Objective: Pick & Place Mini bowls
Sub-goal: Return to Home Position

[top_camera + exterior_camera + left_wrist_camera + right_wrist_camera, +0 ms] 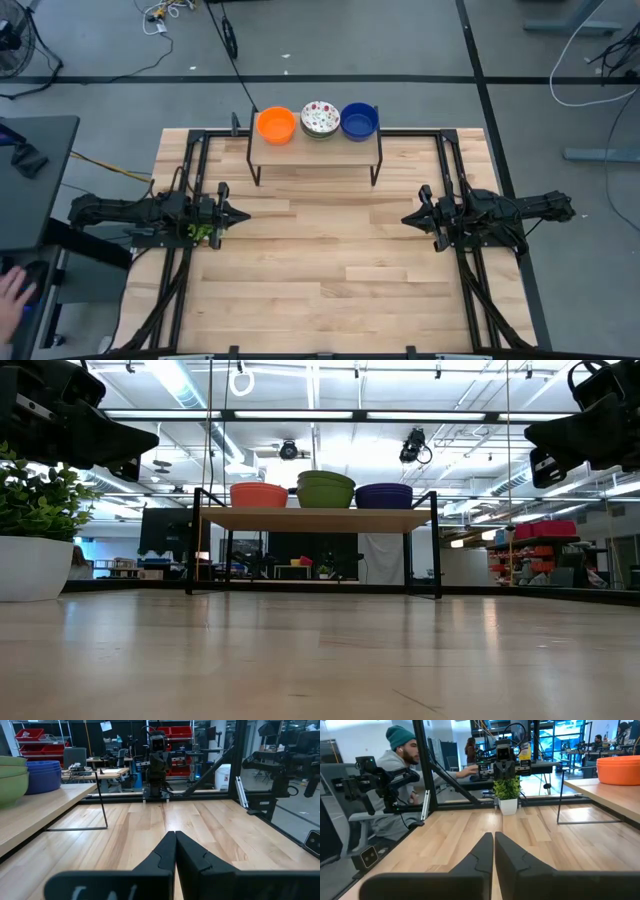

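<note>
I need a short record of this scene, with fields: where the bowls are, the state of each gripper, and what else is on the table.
Shelf: far edge of table, holds all bowls
Orange bowls: stacked, shelf's left end
Patterned bowls: stacked, shelf's middle
Blue bowls: stacked, shelf's right end
Left gripper: shut, empty, over table's left side
Right gripper: shut, empty, over table's right side
Plant: on table, by left gripper
</note>
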Robot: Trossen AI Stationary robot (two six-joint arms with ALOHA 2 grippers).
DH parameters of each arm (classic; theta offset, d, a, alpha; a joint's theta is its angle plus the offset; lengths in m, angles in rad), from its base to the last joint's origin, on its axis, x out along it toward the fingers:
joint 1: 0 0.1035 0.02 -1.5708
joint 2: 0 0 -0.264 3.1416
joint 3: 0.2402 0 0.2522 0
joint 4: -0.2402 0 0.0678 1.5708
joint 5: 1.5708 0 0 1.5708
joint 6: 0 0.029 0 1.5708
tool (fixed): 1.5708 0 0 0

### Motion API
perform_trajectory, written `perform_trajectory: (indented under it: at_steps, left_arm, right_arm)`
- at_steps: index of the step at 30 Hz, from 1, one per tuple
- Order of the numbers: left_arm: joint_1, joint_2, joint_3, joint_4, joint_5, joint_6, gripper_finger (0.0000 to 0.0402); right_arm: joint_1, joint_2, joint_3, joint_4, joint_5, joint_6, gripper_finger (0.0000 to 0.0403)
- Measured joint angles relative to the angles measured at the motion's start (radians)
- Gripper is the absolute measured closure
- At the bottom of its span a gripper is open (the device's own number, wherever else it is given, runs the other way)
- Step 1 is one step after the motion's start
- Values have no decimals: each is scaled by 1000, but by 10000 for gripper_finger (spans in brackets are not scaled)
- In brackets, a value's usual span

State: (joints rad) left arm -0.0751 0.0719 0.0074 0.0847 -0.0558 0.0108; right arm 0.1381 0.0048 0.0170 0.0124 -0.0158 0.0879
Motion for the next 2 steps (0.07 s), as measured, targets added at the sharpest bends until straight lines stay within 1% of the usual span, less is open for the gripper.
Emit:
perform_trajectory:
  at_steps: [2]
  left_arm:
    - [0, 0, 0, 0, 0, 0, 390]
  right_arm:
    - [0, 0, 0, 0, 0, 0, 381]
